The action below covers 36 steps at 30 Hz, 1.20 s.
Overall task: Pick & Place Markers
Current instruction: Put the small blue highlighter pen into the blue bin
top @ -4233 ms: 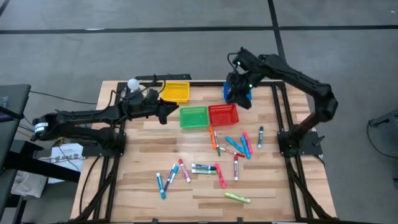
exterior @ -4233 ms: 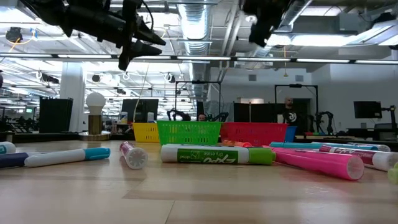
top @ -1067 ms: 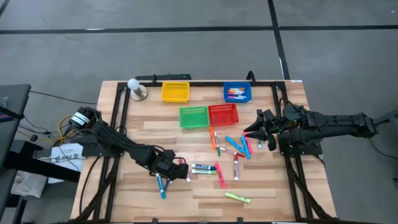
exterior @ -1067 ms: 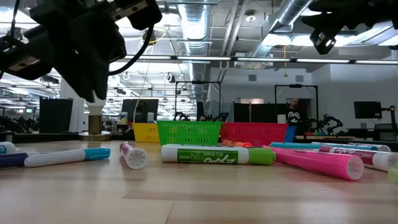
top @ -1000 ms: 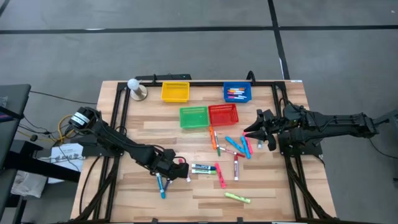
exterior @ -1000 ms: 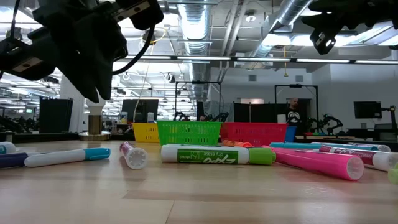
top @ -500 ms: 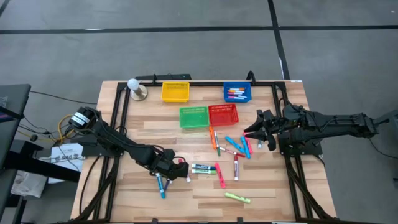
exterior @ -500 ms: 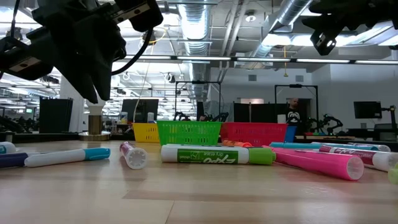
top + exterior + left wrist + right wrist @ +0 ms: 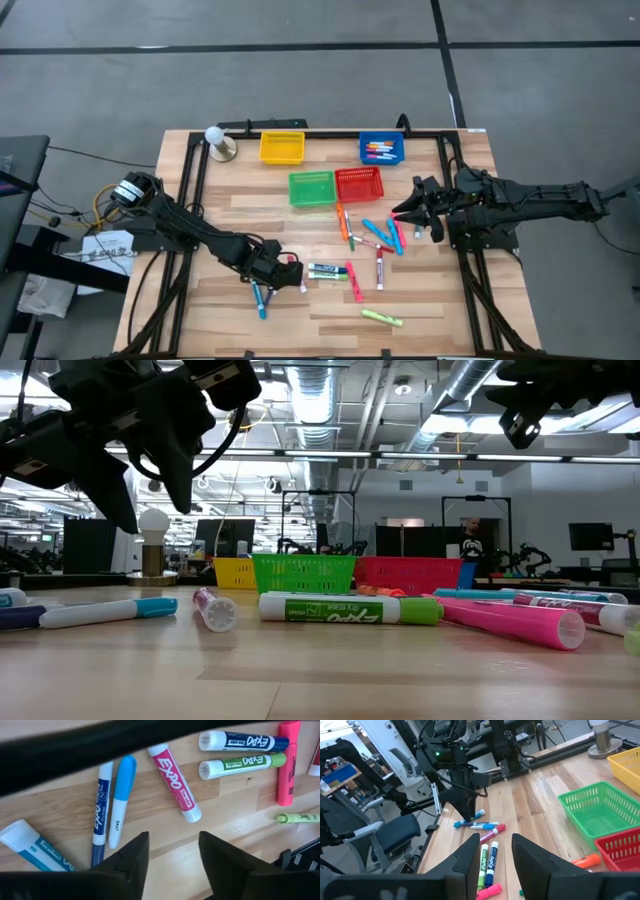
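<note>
Left gripper (image 9: 287, 273), fingers apart and empty, hovers over the markers (image 9: 345, 250) near the table's (image 9: 230, 225) front edge. Low view: your sight of the yellow basket (image 9: 232, 572) is partly blocked. Left wrist view: bare wood lies between the fingers (image 9: 127, 857). Right gripper (image 9: 412, 212), parted, waits beside the red basket (image 9: 359, 184).

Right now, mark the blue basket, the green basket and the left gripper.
blue basket (image 9: 398, 158): high view, its front rim.
green basket (image 9: 311, 203): high view, its front rim.
left gripper (image 9: 172, 851): left wrist view, gap between its open fingers.

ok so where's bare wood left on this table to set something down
Free: the strip between the yellow mesh basket and blue mesh basket, and the corner below the white bulb-shaped object. Crowded: the scattered marker pens below the red mesh basket.
</note>
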{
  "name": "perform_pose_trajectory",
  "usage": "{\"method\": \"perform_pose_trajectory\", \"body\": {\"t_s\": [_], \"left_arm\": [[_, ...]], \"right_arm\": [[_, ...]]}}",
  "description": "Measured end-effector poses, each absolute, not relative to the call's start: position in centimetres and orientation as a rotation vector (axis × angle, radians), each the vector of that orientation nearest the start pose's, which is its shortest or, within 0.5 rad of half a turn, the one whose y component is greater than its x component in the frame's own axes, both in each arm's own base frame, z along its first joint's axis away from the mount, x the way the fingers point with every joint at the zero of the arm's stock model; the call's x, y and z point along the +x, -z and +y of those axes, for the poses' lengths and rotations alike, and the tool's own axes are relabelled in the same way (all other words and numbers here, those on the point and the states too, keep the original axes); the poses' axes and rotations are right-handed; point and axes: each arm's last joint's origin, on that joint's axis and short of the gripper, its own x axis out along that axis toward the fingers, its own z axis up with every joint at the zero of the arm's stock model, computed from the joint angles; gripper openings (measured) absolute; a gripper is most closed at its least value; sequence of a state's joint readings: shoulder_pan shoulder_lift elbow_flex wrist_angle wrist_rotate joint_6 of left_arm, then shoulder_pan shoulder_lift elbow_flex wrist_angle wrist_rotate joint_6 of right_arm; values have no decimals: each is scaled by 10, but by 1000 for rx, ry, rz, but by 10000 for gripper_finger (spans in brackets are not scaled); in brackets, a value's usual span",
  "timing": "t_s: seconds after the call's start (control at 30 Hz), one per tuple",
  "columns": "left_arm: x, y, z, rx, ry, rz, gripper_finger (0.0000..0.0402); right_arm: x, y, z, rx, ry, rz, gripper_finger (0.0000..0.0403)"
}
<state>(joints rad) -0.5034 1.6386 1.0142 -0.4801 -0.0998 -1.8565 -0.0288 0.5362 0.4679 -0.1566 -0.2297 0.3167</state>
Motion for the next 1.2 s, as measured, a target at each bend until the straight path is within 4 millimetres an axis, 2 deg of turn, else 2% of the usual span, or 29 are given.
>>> {"method": "perform_pose_trajectory", "body": {"t_s": [0.2,0.43,0.77,1.2], "left_arm": [[279,-185,-150,-1284,-655,1009,197],[280,-163,-152,-1290,-653,1105,196],[284,-154,-153,-1252,-640,1125,192],[280,-142,-139,-1249,-688,1158,191]], "right_arm": [[135,-260,3,361,-161,255,102],[135,-260,3,362,-160,262,102],[135,-259,3,379,-157,268,102],[135,-259,3,388,-155,272,102]]}}
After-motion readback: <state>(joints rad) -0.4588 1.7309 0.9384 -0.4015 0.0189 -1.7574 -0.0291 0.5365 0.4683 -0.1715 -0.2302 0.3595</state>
